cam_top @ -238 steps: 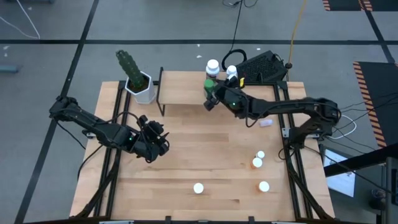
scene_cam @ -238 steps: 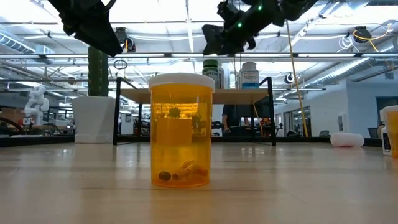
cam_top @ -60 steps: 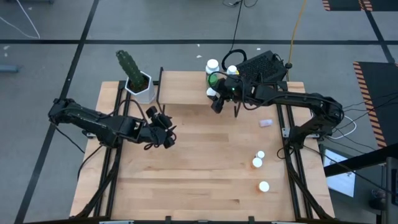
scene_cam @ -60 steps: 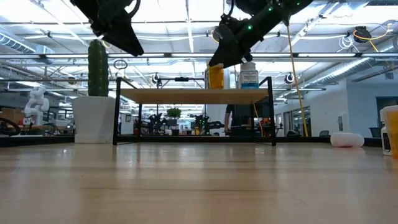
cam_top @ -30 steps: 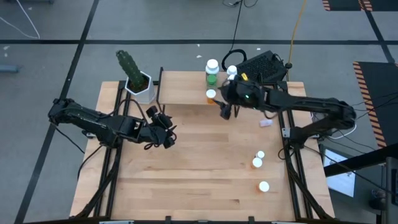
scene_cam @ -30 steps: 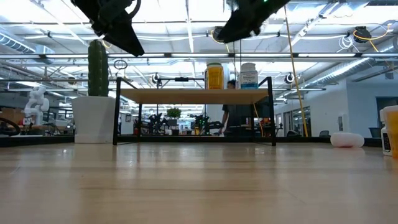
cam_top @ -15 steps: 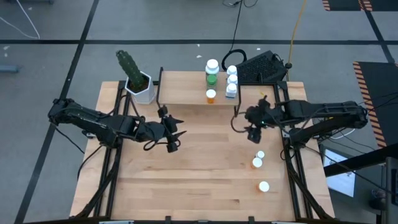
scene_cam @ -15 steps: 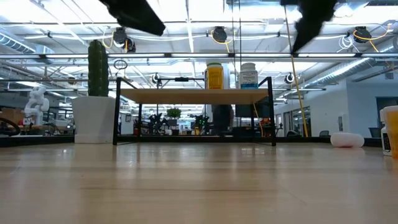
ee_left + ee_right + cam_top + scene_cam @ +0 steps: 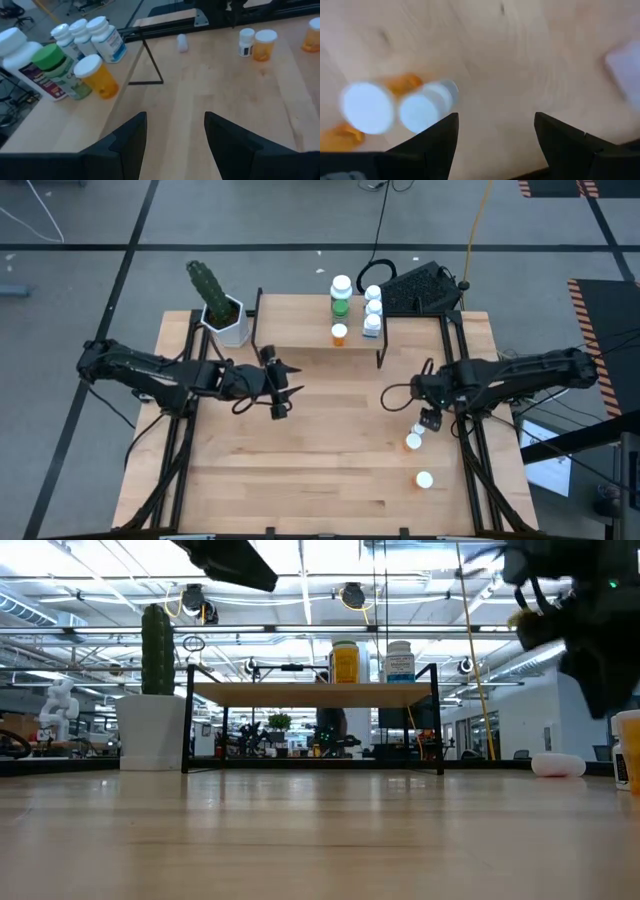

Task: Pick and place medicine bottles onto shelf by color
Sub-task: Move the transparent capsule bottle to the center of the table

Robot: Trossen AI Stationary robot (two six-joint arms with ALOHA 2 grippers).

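The shelf [image 9: 300, 320] stands at the table's far side. On its right end stand a white-capped bottle [image 9: 341, 284], a green bottle [image 9: 340, 305], an orange bottle [image 9: 339, 333] and three blue-white bottles [image 9: 372, 309]; they also show in the left wrist view [image 9: 97, 75]. A small white bottle [image 9: 419, 428] and two orange bottles [image 9: 412, 442] [image 9: 424, 479] stand on the table at the right. My right gripper [image 9: 430, 419] hovers open just above the first two, whose caps show in the right wrist view [image 9: 422, 112]. My left gripper [image 9: 279, 391] is open and empty over the table's middle left.
A white pot with a green cactus [image 9: 226, 318] stands left of the shelf. A small pale bottle lies on its side on the table right of the shelf [image 9: 182, 42]. A black device [image 9: 420, 285] sits beyond the table's far right corner. Bare wood lies between the arms.
My right gripper has gone from just in front of the shelf toward the table's right and near edges and down over the small white and orange bottles, staying empty. My left gripper has shifted a little toward the right. The orange bottle stays standing on the shelf.
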